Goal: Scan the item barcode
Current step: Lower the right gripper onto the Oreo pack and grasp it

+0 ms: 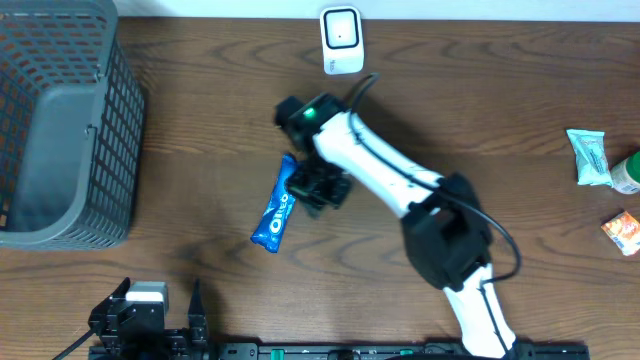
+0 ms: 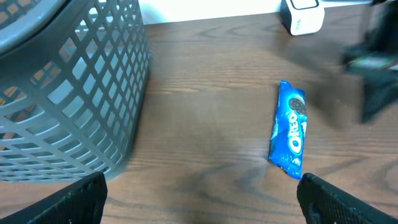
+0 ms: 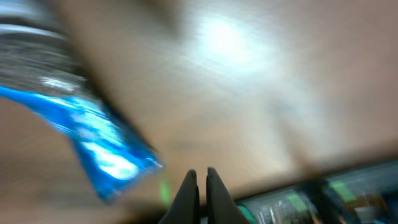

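Grey basket (image 1: 118, 140) — left, pale packet (image 1: 588, 157), orange packet (image 1: 625, 232) — right

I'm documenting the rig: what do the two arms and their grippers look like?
The right arm has white links, bulky black joints, a looping black cable and a green light near its wrist. The right gripper has slim dark fingers. The left arm is black; the left gripper has dark wedge fingers.

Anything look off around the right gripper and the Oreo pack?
Yes. The right gripper is shut with nothing between its fingers, while the Oreo pack lies on the table just beside it, ungripped. It looks like a missed grasp, though the right wrist view is blurred. Nothing else stands out.
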Available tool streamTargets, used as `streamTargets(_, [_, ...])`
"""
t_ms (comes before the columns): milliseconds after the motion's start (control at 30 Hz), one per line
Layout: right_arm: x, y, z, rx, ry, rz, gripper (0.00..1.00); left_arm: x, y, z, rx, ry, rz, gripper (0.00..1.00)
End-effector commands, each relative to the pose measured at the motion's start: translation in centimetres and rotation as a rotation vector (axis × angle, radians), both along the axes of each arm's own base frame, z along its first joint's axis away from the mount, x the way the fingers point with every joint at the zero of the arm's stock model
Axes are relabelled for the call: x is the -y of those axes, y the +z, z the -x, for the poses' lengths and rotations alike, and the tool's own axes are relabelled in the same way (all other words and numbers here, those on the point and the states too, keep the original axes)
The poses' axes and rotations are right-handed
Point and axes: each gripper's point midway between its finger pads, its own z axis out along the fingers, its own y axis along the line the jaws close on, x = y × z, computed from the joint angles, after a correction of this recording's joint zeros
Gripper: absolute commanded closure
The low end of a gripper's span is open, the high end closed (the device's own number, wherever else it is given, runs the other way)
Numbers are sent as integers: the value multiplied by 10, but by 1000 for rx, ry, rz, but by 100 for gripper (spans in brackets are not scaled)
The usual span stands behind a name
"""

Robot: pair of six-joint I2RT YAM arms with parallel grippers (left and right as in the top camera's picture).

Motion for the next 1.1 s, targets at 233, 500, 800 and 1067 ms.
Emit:
streamTargets(233, [-17,13,-31,164,234,-229,1,2,0,1,4,-12,-3,2])
streamTargets(500, [-59,6,-32,289,38,-135,3,2,0,1,4,-12,-3,2])
streamTargets(800, [-76,-25,-36,412,-33,1,19,2,0,1,4,-12,-3,2])
streamTargets(1067, [-72,-79,-45,389,-57,77,30,2,0,1,5,-12,-3,2])
